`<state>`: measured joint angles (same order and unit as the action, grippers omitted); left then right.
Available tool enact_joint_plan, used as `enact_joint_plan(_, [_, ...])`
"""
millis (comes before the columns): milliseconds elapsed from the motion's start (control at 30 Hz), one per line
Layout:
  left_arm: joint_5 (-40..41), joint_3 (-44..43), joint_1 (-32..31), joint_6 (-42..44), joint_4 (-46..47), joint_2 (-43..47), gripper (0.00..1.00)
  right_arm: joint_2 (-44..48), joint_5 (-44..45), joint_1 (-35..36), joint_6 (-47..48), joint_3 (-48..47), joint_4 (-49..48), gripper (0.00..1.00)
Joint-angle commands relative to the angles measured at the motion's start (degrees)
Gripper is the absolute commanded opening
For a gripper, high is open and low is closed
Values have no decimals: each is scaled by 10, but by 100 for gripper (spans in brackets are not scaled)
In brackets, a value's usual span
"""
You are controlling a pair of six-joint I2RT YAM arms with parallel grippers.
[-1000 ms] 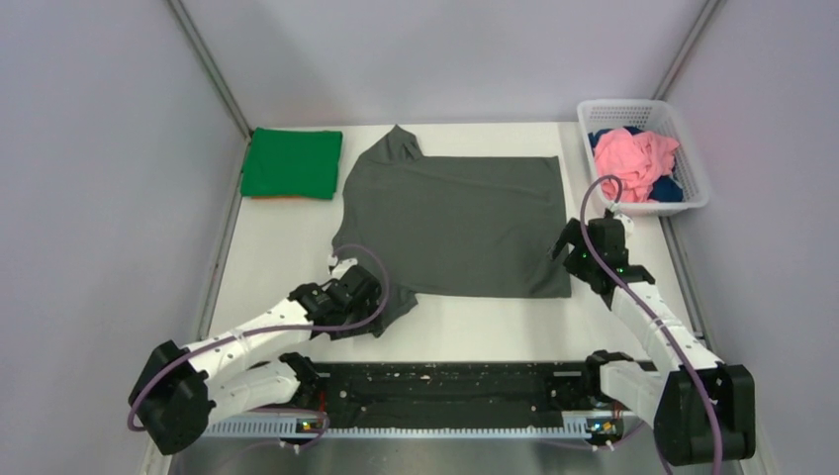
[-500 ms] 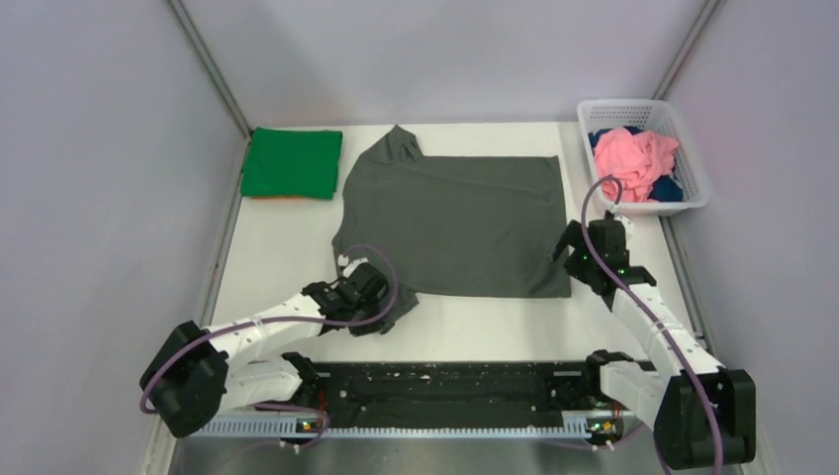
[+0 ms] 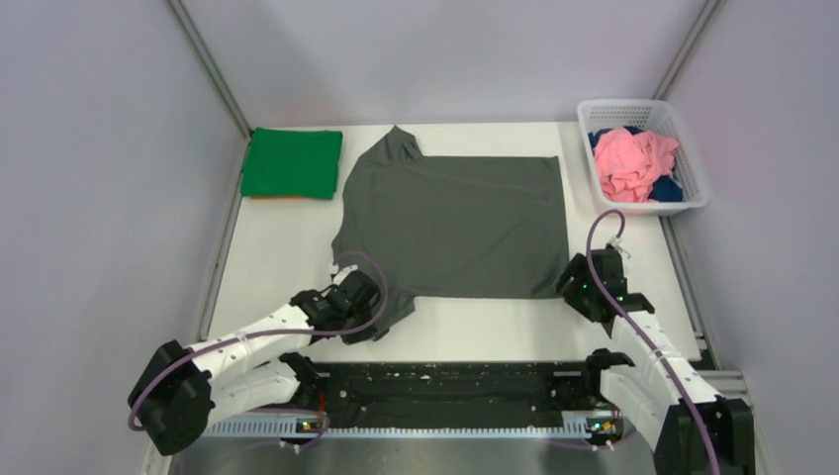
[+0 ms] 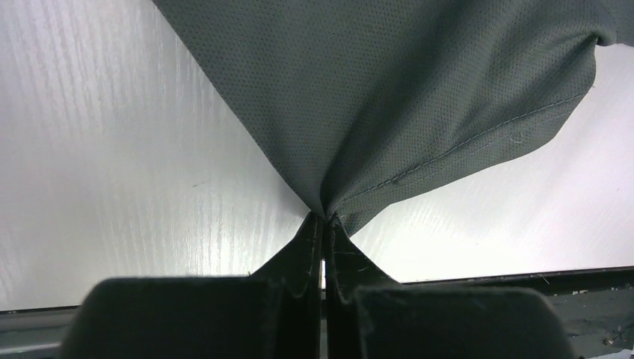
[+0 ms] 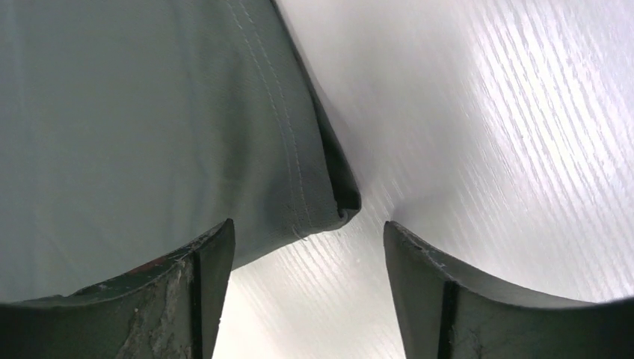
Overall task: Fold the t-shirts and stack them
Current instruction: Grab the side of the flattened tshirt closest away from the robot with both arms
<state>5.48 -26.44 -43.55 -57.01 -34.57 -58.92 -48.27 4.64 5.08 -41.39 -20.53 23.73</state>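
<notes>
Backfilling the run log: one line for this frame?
left gripper shut on grey shirt sleeve | right gripper open over its near-right corner | green shirt folded, far left | pink shirt, blue shirt in basket

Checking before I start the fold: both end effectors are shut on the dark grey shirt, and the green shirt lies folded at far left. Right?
Not quite. The right wrist view shows the right end effector open, straddling the hem corner of the dark grey shirt. The left end effector is shut on it, and the green shirt lies folded at far left.
</notes>
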Motion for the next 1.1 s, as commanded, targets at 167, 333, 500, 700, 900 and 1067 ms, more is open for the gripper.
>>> enact_joint_plan(167, [-19,23,-1,-29,-31,43,0,-16,17,-4,-32,40,-62,42])
enact_joint_plan(333, [-31,31,-1,-41,-39,60,0,-19,19,-3,-26,32,-45,11])
enact_joint_plan(500, [-75,47,-7,-71,-44,105,0,22,25,-3,-13,15,27,0])
enact_joint_plan(700, [-92,46,-13,-76,-44,156,0,105,-10,-3,-52,5,96,0])
enact_joint_plan(900, [-85,26,-13,-69,-22,149,0,179,24,-3,-95,-19,160,0])
enact_joint_plan(1067, [-79,4,-13,-58,-16,139,0,208,47,-3,-110,-9,162,0])
